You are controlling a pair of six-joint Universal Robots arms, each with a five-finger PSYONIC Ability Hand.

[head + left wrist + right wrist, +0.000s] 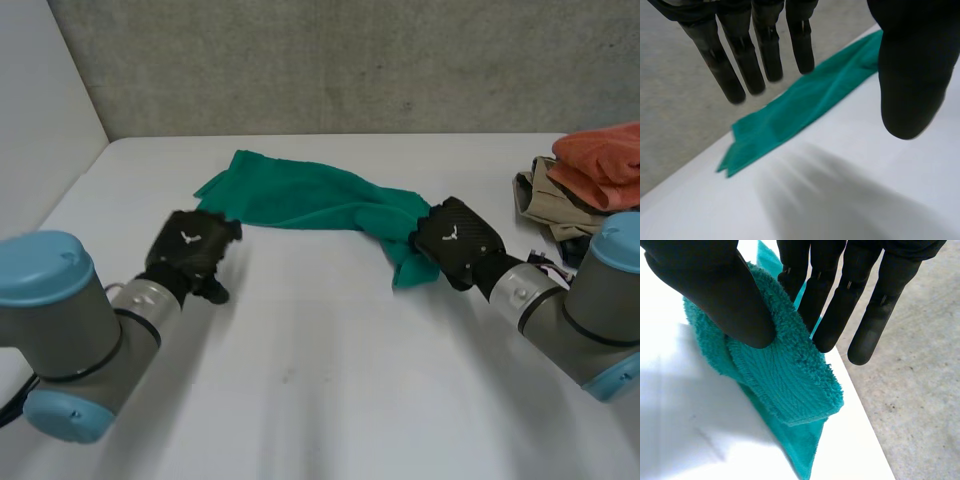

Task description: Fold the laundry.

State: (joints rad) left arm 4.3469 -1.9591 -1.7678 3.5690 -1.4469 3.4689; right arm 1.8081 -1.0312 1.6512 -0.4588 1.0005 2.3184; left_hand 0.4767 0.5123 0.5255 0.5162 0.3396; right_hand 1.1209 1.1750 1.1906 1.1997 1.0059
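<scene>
A green towel (300, 198) lies stretched across the far middle of the white table (330, 380), bunched at its right end. My right hand (457, 240) is shut on that right end: in the right wrist view the thumb (715, 295) pinches a thick fold of the towel (785, 380) against the fingers (825, 295). My left hand (190, 255) hovers just off the towel's left end, touching nothing. In the left wrist view its fingers (745, 55) hang straight and apart from the thumb (912, 75), open, with the towel (790, 115) beyond the fingertips.
A pile of folded clothes, orange (600, 160) on top of beige (548, 195), sits at the table's far right edge. A grey wall (350, 60) runs behind the table.
</scene>
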